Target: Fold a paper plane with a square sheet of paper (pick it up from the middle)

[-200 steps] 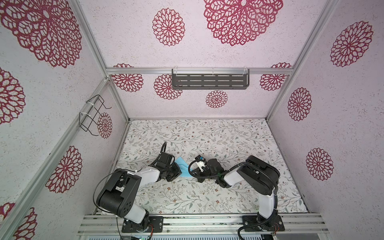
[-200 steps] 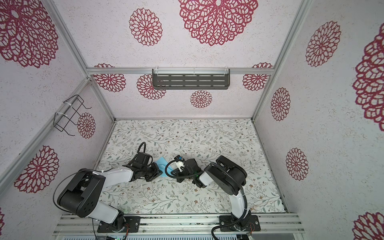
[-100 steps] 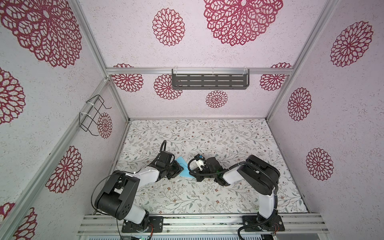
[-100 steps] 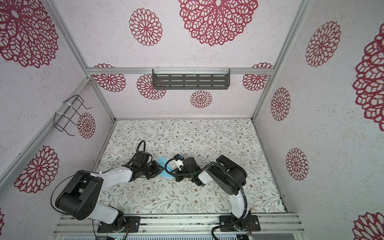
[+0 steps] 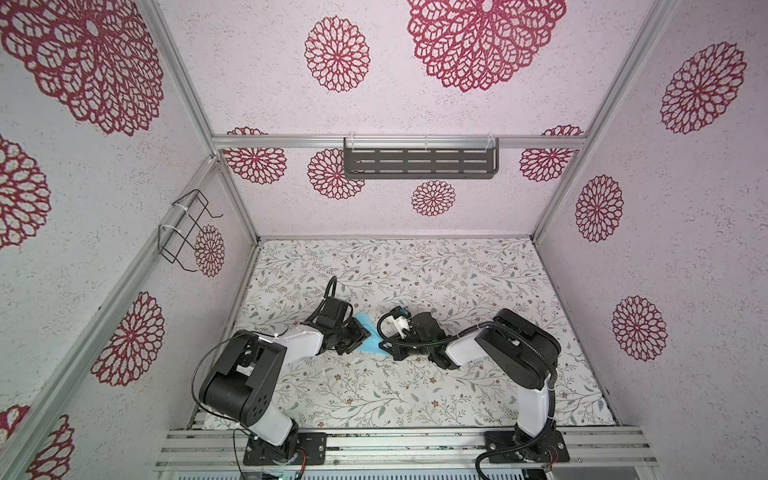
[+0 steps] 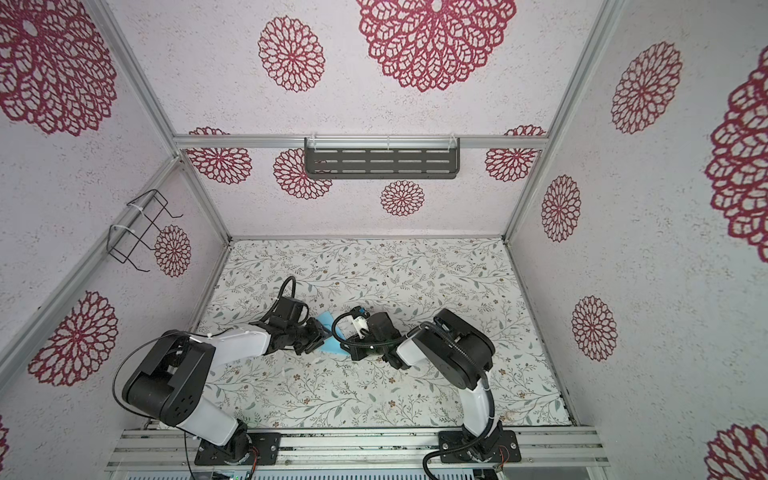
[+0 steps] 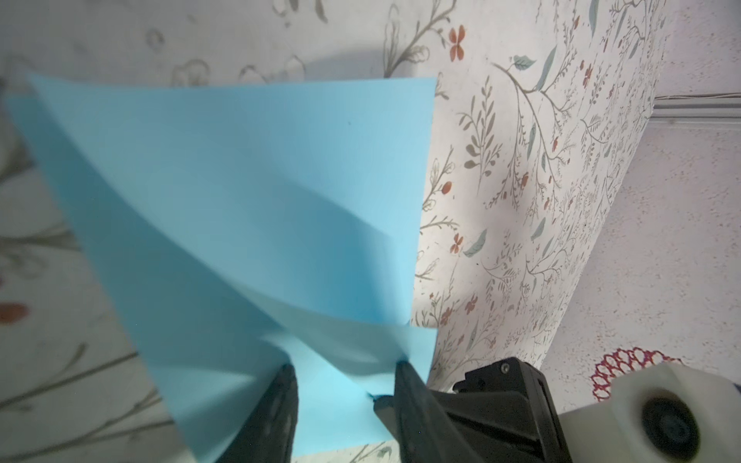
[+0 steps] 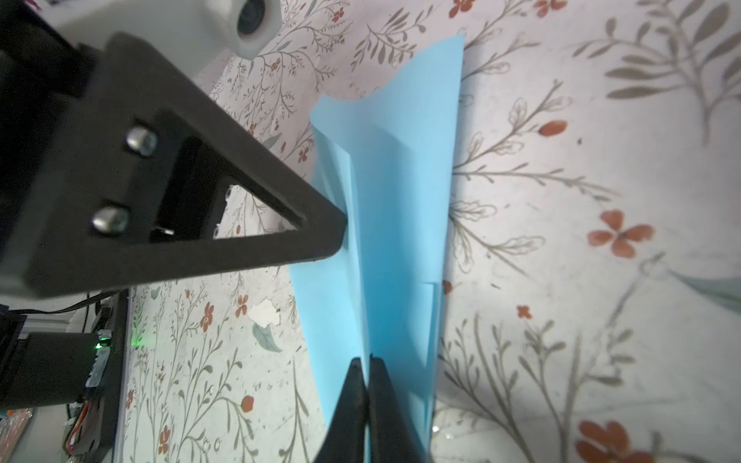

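Right claw (image 8: pixel 365 360) pinches the square sheet of paper (image 8: pixel 397 200), left claw (image 7: pixel 344 366) half-open: only wrist views tell.

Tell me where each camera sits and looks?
Top views: high above, looking down at the table; left arm and right arm show.
Left wrist: on the left arm, facing the paper; left gripper shows, open.
Right wrist: on the right arm, facing the paper; right gripper shows, shut on it.
Both wrist views share the paper.
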### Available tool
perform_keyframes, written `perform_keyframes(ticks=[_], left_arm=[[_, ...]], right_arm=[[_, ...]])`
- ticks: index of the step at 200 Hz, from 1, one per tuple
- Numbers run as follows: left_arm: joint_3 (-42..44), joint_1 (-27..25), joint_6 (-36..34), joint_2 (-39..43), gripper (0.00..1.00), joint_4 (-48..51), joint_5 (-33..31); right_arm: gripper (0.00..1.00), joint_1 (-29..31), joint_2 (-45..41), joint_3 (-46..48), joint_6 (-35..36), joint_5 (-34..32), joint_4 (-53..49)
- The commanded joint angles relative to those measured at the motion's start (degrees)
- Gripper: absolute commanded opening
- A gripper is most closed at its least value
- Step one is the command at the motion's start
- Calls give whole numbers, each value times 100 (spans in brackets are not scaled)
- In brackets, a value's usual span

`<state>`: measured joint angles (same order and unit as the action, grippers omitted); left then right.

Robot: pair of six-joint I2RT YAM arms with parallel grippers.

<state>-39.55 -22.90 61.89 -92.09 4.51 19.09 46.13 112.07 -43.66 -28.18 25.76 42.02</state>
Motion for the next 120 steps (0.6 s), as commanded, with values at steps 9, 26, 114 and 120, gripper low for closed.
perform_keyframes(ticks=[9,26,114,120], left_arm=[[-199,-83,-111,-215,43,754,-415],[-310,-110,-137,-305,42,1071,-601],[-675,-176,-251,-868,36,1859,-916],[-693,-182,-279,-894,36,1878,-916]], right_arm=[[9,-39,43,-143,-162,131,-133],[12,-43,39,-178,-197,140,-230],[25,-332,-458,-154,-554,789,-470],[25,-350,-509,-145,-551,814,-498]])
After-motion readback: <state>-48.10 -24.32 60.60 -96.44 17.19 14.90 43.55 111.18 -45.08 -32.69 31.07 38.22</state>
